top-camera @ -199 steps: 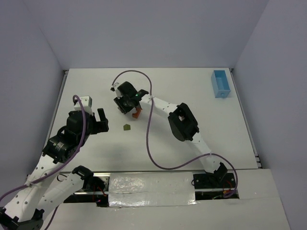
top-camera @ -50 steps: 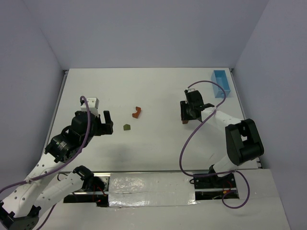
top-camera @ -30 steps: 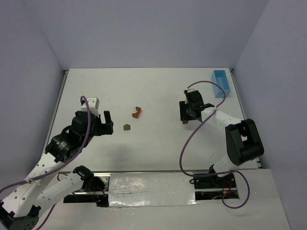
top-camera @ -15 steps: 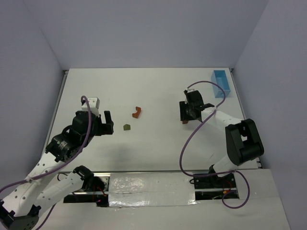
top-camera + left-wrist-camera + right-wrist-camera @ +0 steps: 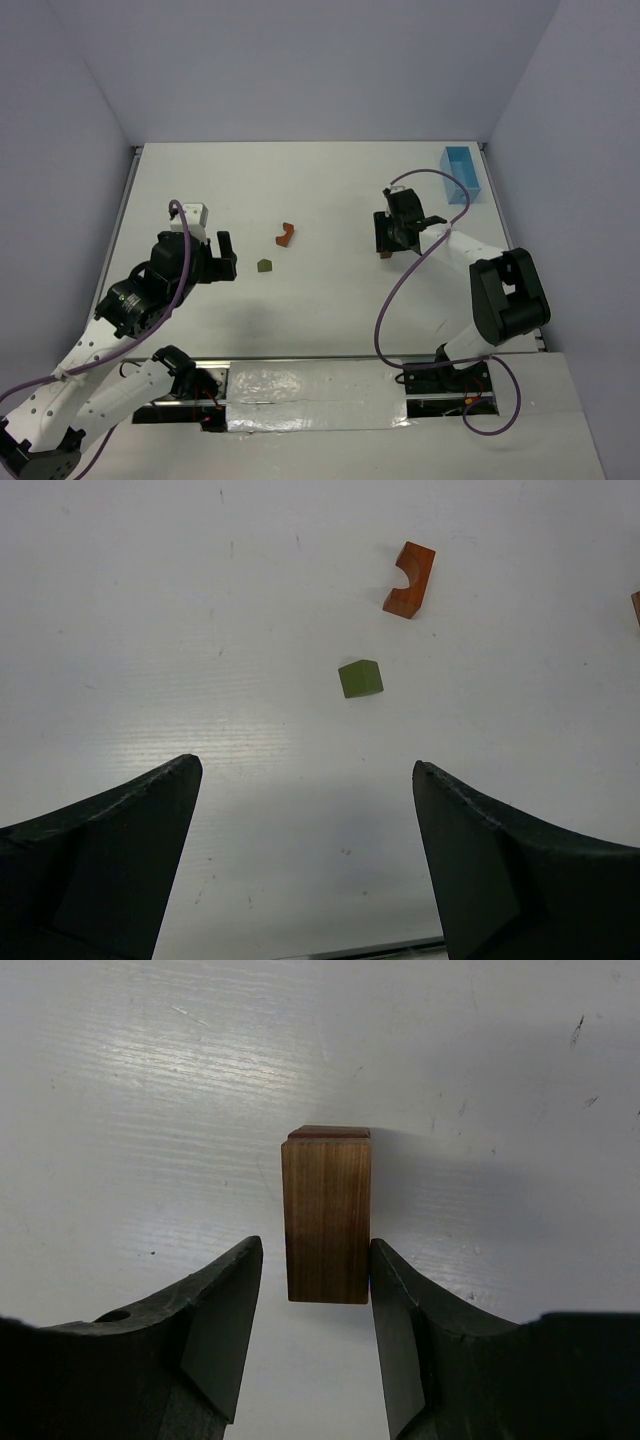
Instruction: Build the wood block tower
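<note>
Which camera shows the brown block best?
The right wrist camera. The brown block fills the middle of its picture, between the right gripper's fingers, wood grain clear. From the top camera it is only a tiny speck under that gripper. The left wrist camera does not clearly show it.

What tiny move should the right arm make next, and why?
Probably open the right gripper a bit more to let go of the upright brown wooden block. The block stands between the fingers, but a sliver of white table shows beside one of them, so a lift now might slip.
</note>
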Available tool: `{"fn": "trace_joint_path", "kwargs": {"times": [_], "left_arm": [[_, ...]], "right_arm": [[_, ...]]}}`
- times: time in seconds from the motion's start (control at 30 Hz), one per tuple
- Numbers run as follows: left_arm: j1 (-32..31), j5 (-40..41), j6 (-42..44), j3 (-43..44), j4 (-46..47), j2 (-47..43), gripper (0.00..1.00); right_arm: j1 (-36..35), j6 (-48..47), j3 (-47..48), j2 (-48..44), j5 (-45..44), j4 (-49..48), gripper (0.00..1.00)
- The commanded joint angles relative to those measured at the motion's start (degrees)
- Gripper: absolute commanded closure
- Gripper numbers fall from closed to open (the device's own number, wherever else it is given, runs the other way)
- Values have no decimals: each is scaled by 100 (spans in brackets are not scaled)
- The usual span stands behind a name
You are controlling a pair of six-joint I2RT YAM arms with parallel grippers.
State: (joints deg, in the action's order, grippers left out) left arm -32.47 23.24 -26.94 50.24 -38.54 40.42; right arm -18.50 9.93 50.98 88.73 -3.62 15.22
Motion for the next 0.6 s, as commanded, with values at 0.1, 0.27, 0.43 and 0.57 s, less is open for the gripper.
{"fn": "trace_joint_path", "kwargs": {"times": [0.1,0.27,0.43,0.57], "left_arm": [[-23,-31,119,-32,198,9,1],[-31,-31,119,-23,198,18,1],[-40,-22,110,-23,198,18,1],[-32,-4,110,-32,189,44,1]], "right_arm": [[-57,-71,140,-180,37,-19,46],[-66,-62,184,-137,-42,24,46],[-66,-9,228,-136,-209,112,45],[-75,17,403,-347,-429,366,34]]}}
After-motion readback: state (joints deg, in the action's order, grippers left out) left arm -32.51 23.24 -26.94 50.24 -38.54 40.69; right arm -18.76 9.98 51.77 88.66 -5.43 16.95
